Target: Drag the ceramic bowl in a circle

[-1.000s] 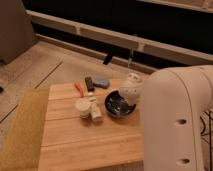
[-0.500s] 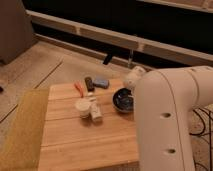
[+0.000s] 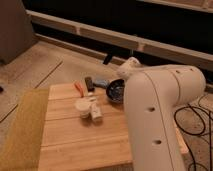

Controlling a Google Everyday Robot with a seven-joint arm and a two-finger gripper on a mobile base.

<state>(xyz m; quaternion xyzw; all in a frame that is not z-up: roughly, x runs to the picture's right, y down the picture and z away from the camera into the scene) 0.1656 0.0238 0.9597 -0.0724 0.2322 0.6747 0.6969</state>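
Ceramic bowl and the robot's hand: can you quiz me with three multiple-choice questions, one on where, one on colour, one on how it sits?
1. The hand is: A. by the ceramic bowl's far right rim; B. far off to its left; C. underneath it.
2. The bowl is: A. white; B. orange; C. dark and glossy.
3. The bowl sits: A. upside down; B. upright, open side up; C. tipped on its edge.
Answers: 1 A, the pale hand shows just beyond that rim. 2 C, it looks near black. 3 B, its speckled inside faces up.
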